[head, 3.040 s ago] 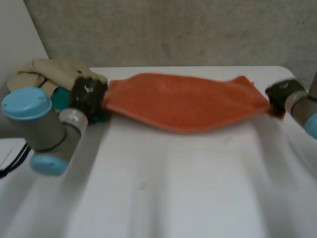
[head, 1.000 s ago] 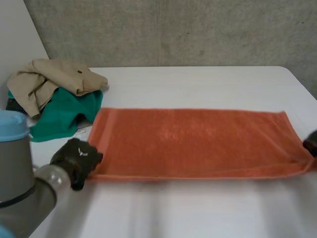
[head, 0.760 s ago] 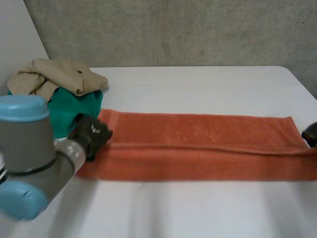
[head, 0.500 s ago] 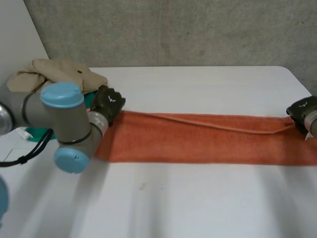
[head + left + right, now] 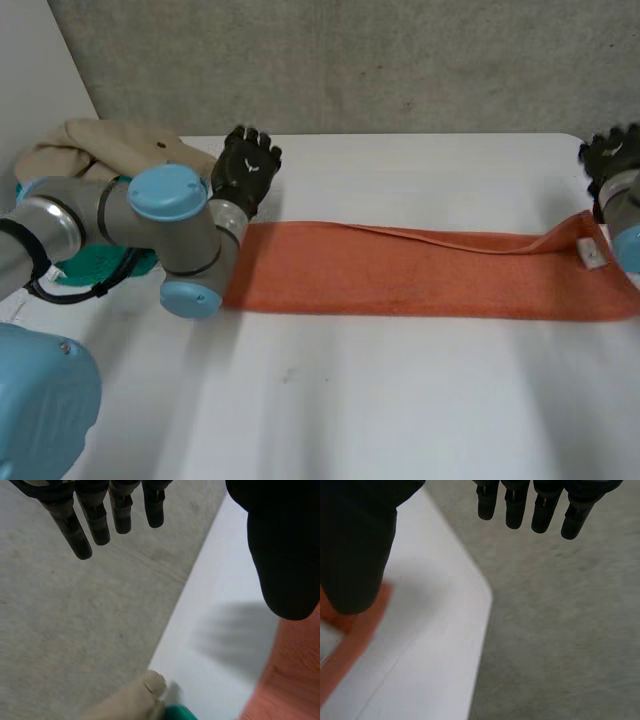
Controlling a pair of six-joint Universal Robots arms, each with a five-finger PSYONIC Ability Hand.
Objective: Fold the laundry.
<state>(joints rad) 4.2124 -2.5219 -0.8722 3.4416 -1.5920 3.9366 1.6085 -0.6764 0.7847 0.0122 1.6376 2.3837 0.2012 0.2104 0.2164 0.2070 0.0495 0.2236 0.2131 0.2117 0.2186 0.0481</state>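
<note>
**Orange towel lies folded, both hands empty**

The orange towel (image 5: 420,272) lies folded lengthwise across the tabletop (image 5: 380,400), stopping short of its right edge. The left hand (image 5: 248,168) is spread wide just past the towel's left end. The right hand (image 5: 612,153), fingers (image 5: 540,505) straight, holds nothing near the far right corner. A beige cloth (image 5: 110,148) and a green cloth (image 5: 95,262) are heaped at the far left corner.

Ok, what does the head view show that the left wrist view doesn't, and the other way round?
Head view: the orange towel from end to end, folded lengthwise on the white table, with a white tag at its right end and the right hand near that end.
Left wrist view: the palm side of the left hand, its fingers straight and holding nothing.
Both: the left hand, the towel's left end, and the beige cloth and green cloth beside it.
</note>
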